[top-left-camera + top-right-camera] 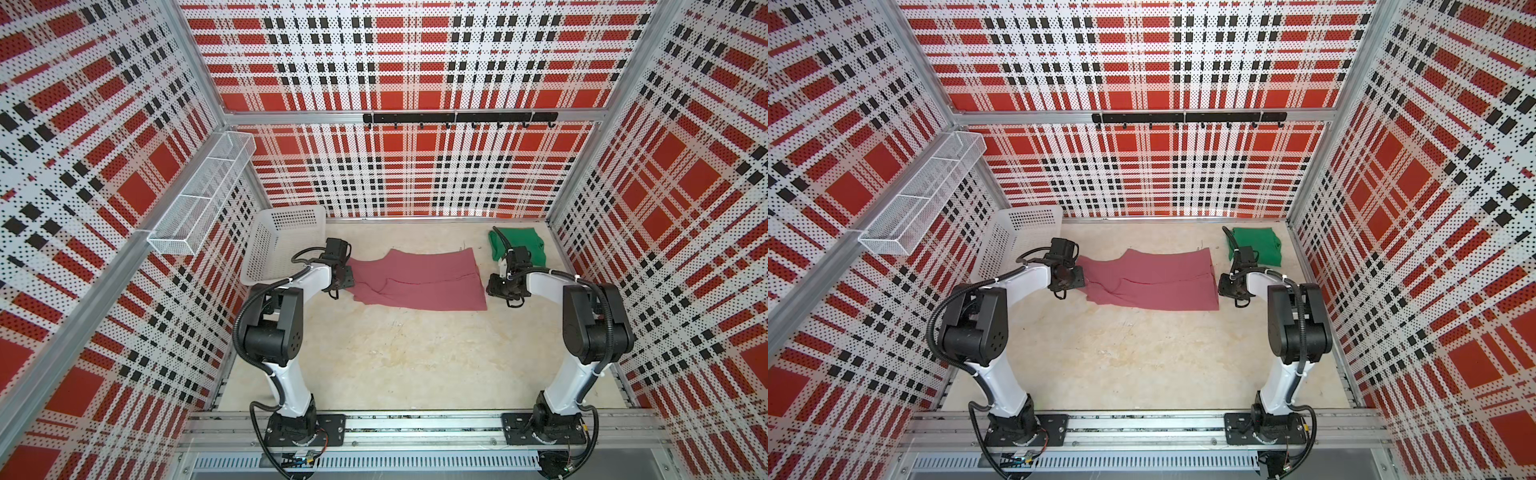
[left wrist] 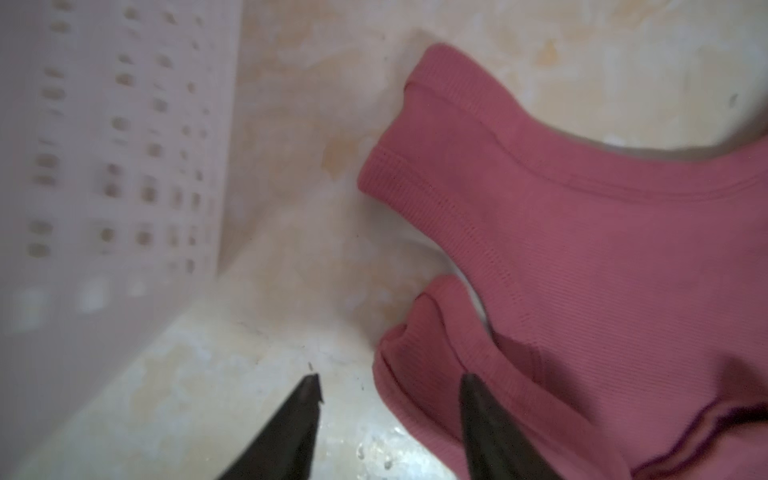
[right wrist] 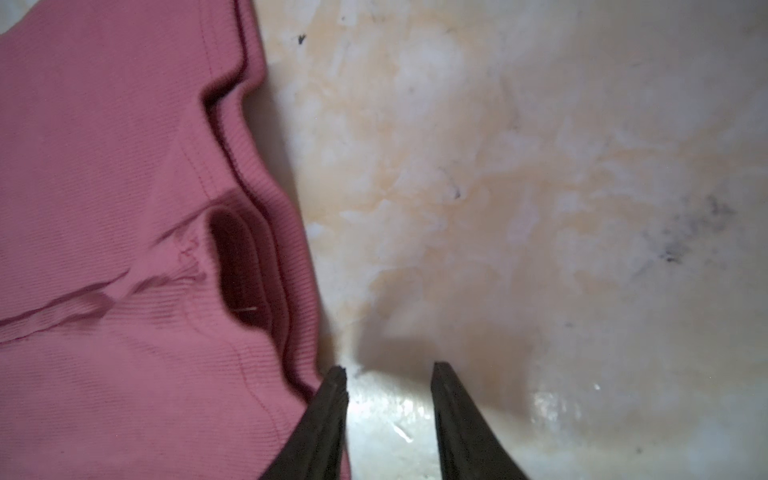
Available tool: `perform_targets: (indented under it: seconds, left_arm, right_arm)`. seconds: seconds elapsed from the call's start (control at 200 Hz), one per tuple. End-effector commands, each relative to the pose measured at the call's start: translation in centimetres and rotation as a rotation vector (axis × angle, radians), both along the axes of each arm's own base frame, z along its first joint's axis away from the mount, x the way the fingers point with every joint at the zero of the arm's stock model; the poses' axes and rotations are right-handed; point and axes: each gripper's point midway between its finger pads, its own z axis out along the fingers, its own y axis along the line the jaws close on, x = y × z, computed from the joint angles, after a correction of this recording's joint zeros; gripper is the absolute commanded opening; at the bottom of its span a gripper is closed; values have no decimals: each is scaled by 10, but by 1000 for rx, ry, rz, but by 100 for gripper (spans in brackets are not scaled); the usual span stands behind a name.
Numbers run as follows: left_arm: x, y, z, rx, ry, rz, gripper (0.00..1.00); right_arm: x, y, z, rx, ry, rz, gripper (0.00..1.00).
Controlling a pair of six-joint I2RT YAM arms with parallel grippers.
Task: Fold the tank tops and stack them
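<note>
Now, left gripper (image 2: 390, 380) hangs spread and empty over the pink tank top's (image 1: 419, 282) strap, right gripper (image 3: 388, 370) likewise just beside its hem; green tank top (image 1: 528, 237) sits farther back.

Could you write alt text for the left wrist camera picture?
A pink tank top lies on a pale mottled table, with the left gripper open at one strap's edge. A white perforated basket stands nearby.

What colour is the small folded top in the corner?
Bright green; the tank top shows best in a top view.
</note>
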Motion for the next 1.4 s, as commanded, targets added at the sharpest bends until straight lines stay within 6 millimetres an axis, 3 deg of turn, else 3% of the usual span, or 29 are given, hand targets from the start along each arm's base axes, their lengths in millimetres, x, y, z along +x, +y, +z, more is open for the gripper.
perform_targets:
  seconds: [0.0,0.135,0.256,0.281,0.296,0.351,0.446,0.531,0.626,0.707,0.887,1.122,1.303,1.393]
  left_arm:
    - [6,13,21,65,-23,19,64]
    - [8,15,62,96,-107,55,62]
    - [8,-22,88,42,-174,3,54]
    - [9,-27,89,23,-180,2,52]
    - [8,-44,90,7,-187,-32,51]
    - [8,-68,90,-49,-206,-65,48]
    - [12,-109,78,-153,-215,-129,45]
    - [17,-133,60,-192,-202,-166,44]
    - [22,-139,36,-205,-183,-164,44]
    - [22,-131,15,-197,-158,-144,45]
    - [-3,-114,-18,-194,-88,-110,47]
    - [-80,-98,-51,-200,43,-88,51]
    - [-149,-80,-48,-192,114,-44,53]
    - [-174,-70,-45,-213,126,-11,55]
  right_arm:
    - [-19,-3,-3,-11,59,18,40]
    - [-20,7,26,-13,-2,52,40]
    - [-18,42,40,18,-51,119,39]
    - [-17,51,41,21,-54,135,39]
    - [-16,56,41,22,-57,144,39]
    - [-11,75,40,35,-67,174,38]
    - [-4,113,33,76,-72,222,37]
    - [1,125,17,79,-51,219,36]
    - [3,121,0,68,-28,182,35]
    - [-4,111,-12,25,8,162,35]
    - [-34,78,-25,-10,68,105,35]
    - [-80,40,-27,-30,135,32,36]
    - [-114,21,-25,-26,179,-19,36]
    - [-126,17,-25,-24,191,-27,36]
